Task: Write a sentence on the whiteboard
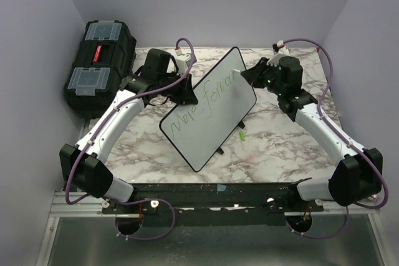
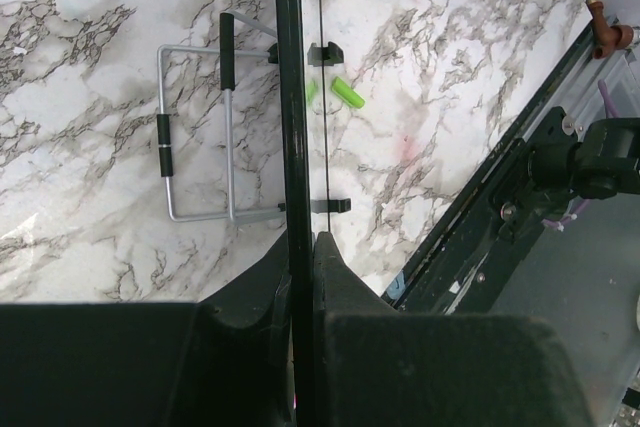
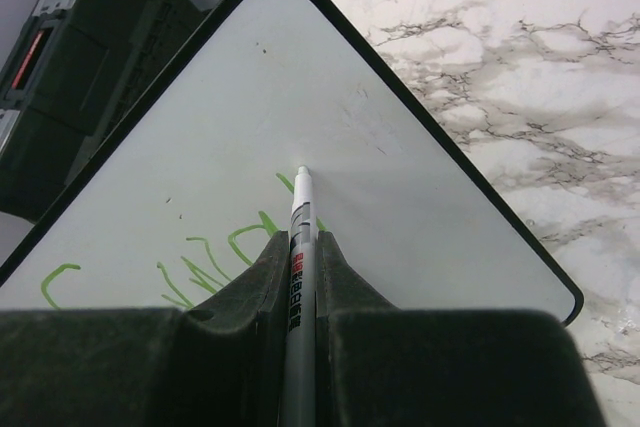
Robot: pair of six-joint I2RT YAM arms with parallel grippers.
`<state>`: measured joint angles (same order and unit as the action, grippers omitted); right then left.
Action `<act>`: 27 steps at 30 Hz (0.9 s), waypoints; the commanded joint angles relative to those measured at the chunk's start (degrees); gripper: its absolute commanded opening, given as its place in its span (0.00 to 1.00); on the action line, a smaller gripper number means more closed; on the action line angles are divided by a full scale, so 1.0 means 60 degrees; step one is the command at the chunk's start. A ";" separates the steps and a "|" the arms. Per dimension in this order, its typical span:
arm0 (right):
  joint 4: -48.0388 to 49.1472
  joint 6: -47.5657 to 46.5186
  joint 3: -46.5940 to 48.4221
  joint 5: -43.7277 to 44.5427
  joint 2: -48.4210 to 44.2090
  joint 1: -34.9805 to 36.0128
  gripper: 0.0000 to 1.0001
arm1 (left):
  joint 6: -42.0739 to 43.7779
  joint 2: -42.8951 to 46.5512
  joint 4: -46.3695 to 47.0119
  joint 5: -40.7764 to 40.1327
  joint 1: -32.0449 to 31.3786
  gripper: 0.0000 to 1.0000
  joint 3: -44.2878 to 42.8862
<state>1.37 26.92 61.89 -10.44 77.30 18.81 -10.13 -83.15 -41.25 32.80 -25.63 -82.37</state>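
Observation:
The whiteboard (image 1: 209, 109) stands tilted on the marble table, its white face toward the right arm. Green handwriting (image 1: 202, 110) runs in one line across it. My left gripper (image 1: 186, 90) is shut on the board's upper left edge; in the left wrist view the black rim (image 2: 288, 97) runs edge-on between the fingers (image 2: 340, 277). My right gripper (image 1: 249, 76) is shut on a white marker (image 3: 299, 237) whose tip touches the board face (image 3: 320, 107) at the end of the green strokes (image 3: 200, 262).
A black toolbox (image 1: 100, 63) with clear lid compartments stands at the back left. A green marker cap (image 1: 241, 135) lies on the table below the board, also in the left wrist view (image 2: 348, 94). The board's wire stand (image 2: 195, 147) rests behind it.

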 commanded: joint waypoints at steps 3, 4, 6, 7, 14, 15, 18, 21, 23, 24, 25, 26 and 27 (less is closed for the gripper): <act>-0.0213 -0.0199 0.0291 0.0437 0.0031 0.0088 0.01 | 0.1182 -0.0181 -0.0170 -0.0427 -0.0297 0.00 0.0354; -0.0468 -0.0218 0.0264 0.0477 -0.0019 0.0088 0.01 | 0.1177 -0.0187 -0.0170 -0.0440 -0.0299 0.00 0.0355; -0.0513 -0.0216 0.0166 0.0477 -0.0165 0.0084 0.01 | 0.1190 -0.0184 -0.0177 -0.0454 -0.0299 0.00 0.0344; -0.0507 -0.0228 0.0109 0.0434 -0.0274 0.0087 0.01 | 0.1179 -0.0180 -0.0172 -0.0456 -0.0297 0.00 0.0352; -0.0408 -0.0231 -0.0327 0.0672 -0.1058 0.0069 0.01 | 0.1161 -0.0177 -0.0185 -0.0500 -0.0298 0.00 0.0343; -0.0403 -0.0231 -0.0373 0.0769 -0.1122 0.0068 0.01 | 0.1143 -0.0179 -0.0184 -0.0486 -0.0292 0.00 0.0340; -0.0400 -0.0267 -0.0440 0.0980 -0.1222 0.0073 0.01 | 0.1146 -0.0172 -0.0170 -0.0486 -0.0292 0.00 0.0352; -0.0428 -0.0326 -0.0435 0.1157 -0.1141 0.0069 0.01 | 0.1139 -0.0173 -0.0170 -0.0487 -0.0299 0.00 0.0354; -0.0487 -0.0350 -0.0428 0.1296 -0.1057 0.0073 0.01 | 0.1146 -0.0186 -0.0170 -0.0486 -0.0299 0.00 0.0354; -0.0484 -0.0354 -0.0415 0.1366 -0.1015 0.0064 0.01 | 0.1146 -0.0185 -0.0170 -0.0478 -0.0299 0.00 0.0354; -0.0506 -0.0370 -0.0401 0.1420 -0.0983 0.0073 0.01 | 0.1141 -0.0184 -0.0168 -0.0493 -0.0291 0.00 0.0354; -0.0517 -0.0364 -0.0363 0.1464 -0.0939 0.0064 0.01 | 0.1159 -0.0184 -0.0170 -0.0467 -0.0299 0.00 0.0361; -0.0534 -0.0370 -0.0327 0.1488 -0.0903 0.0073 0.01 | 0.1159 -0.0185 -0.0182 -0.0471 -0.0286 0.00 0.0356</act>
<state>-0.73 25.65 59.88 -4.51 70.91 18.81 -9.23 -83.13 -41.10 32.80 -25.74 -82.37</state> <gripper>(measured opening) 0.133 0.075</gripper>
